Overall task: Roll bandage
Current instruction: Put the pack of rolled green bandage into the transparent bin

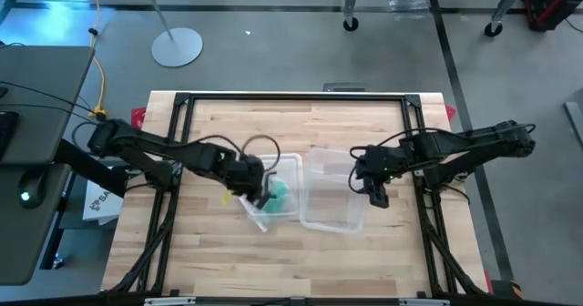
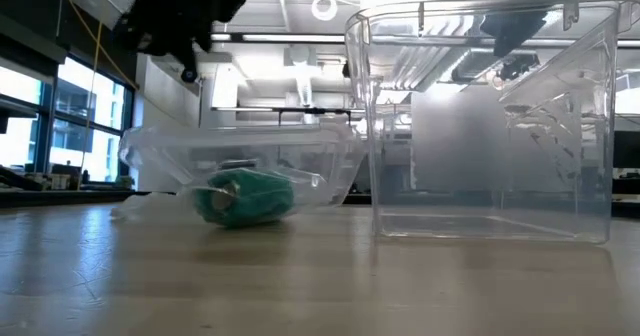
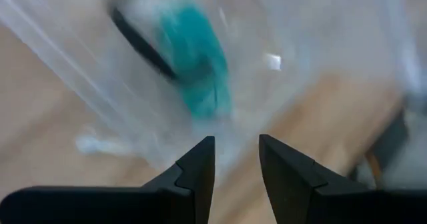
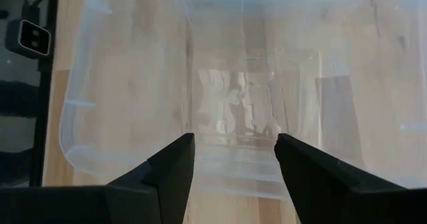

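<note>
The bandage (image 3: pixel 200 57) appears in the left wrist view only as a blurred green shape behind clear plastic; its wraps cannot be made out. In the low view the bandage (image 2: pixel 245 198) sits in front of the wall of the clear lid (image 2: pixel 300 166), and whether it rests on the lid or the bench (image 2: pixel 300 276) cannot be told. The clear box (image 2: pixel 490 116) is cut off by that view's top and right edges. The left hand (image 2: pixel 185 21) is cut off at the top, fingers showing.
</note>
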Tool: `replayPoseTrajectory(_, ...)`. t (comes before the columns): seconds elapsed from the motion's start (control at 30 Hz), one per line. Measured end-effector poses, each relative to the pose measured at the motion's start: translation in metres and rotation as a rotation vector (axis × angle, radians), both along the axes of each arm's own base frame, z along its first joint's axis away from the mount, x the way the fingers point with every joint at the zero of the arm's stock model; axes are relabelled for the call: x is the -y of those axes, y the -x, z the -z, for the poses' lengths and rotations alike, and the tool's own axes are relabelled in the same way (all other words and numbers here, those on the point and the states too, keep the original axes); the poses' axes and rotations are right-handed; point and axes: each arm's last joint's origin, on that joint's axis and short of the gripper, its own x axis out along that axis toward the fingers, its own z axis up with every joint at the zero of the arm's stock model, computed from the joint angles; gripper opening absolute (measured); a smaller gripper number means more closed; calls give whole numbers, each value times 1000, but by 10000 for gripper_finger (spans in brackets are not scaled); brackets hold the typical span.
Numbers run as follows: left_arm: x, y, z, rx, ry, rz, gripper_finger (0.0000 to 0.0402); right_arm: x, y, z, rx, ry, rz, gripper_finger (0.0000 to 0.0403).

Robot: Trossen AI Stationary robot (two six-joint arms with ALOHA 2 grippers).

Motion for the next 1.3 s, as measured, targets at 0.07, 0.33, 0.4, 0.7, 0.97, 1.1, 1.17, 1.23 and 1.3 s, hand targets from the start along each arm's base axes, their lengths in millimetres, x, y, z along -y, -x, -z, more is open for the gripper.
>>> replayPoseTrajectory(0.07,10,2,4,-24,73,105,113,0,0,0,7,-1,-4,206)
replayPoseTrajectory(0.33,47,23,42,-139,285,285,113,1,-5,-3,52,-51,87,206)
replayPoseTrajectory(0.4,52,24,57,-101,320,302,113,2,-8,-5,79,-89,145,206)
replayPoseTrajectory(0.7,4,12,82,70,-39,-35,113,4,-17,-13,191,-193,379,206)
replayPoseTrajectory(0.97,-22,15,60,152,-271,164,105,0,-18,-14,174,-343,513,206)
replayPoseTrajectory(1.1,-2,25,60,168,-418,684,95,-6,-19,-15,183,-374,503,206)
replayPoseTrajectory(1.17,6,32,71,144,-522,918,97,-11,-20,-18,214,-384,472,206)
replayPoseTrajectory(1.23,8,35,84,139,-597,1054,107,-15,-22,-19,230,-391,459,206)
replayPoseTrajectory(1.3,8,36,95,123,-616,1117,125,-18,-23,-19,233,-409,468,206)
